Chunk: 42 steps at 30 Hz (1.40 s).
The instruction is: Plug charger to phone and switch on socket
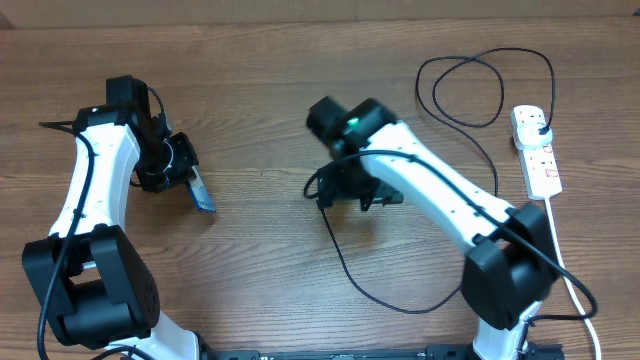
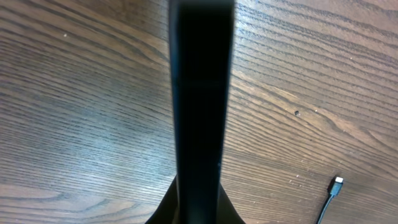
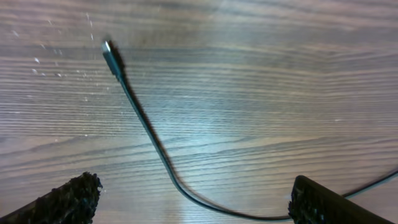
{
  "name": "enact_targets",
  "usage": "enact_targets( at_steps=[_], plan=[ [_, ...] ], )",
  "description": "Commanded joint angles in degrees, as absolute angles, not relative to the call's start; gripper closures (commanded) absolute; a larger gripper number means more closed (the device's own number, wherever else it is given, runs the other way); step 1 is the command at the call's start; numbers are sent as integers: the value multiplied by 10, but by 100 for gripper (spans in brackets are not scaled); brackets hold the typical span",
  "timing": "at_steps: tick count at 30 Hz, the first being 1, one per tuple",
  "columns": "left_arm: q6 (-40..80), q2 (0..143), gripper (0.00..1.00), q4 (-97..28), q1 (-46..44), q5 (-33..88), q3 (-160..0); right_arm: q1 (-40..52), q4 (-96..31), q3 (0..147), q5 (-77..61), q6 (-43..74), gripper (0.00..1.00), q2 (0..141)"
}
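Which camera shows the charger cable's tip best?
Right wrist view: the thin black cable's small connector tip lies large and clear. Left wrist shows it tiny, bottom right; overhead, the white right arm seems to hide it.

Non-task stuff: a white power strip, and the surface (image 1: 250, 260). It's brown wood-grain, with the grain running left-right in overhead and soft glare patches in both wrist views. Right wrist view: a scatter of small white specks (image 3: 50, 59) on it toward the upper left, maybe dust or crumbs, too small to tell. Left wrist view: one tiny dark dot (image 2: 296, 113) in the grain, right of centre. Overhead top edge: a thin paler strip (image 1: 300, 8) across the width.
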<state>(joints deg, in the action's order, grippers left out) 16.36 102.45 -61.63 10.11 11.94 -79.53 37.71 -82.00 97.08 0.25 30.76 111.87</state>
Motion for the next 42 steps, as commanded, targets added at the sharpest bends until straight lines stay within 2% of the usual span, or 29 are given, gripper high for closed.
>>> enact_targets(
  at_steps=[1, 3, 6, 8, 10, 12, 17, 26, 28, 32, 42],
  plan=[
    [168, 1019, 96, -613, 100, 137, -794, 372, -785, 968, -81, 189, 2, 1120],
    [167, 1019, 96, -610, 100, 151, -794, 375, -751, 962, -98, 174, 2, 1120],
    [167, 1019, 96, -609, 100, 183, -794, 383, -702, 949, -98, 191, 10, 1122],
    [167, 1019, 96, -609, 100, 192, -794, 390, -674, 934, -95, 212, 20, 1125],
    [167, 1019, 96, -610, 100, 194, -794, 393, -650, 917, -88, 212, 26, 1129],
    [167, 1019, 96, -612, 100, 194, -794, 393, -615, 881, -83, 207, 40, 1133],
    [167, 1019, 96, -611, 100, 196, -794, 394, -541, 808, -82, 173, 50, 1140],
    [167, 1019, 96, -606, 99, 196, -794, 395, -528, 815, -91, 177, 52, 1162],
    [167, 1019, 96, -605, 99, 196, -794, 395, -526, 828, -84, 184, 58, 1162],
    [167, 1019, 96, -606, 99, 196, -794, 395, -512, 830, -75, 193, 55, 1165],
    [167, 1019, 96, -604, 100, 196, -794, 432, -504, 830, 9, 192, 57, 1196]
  ],
)
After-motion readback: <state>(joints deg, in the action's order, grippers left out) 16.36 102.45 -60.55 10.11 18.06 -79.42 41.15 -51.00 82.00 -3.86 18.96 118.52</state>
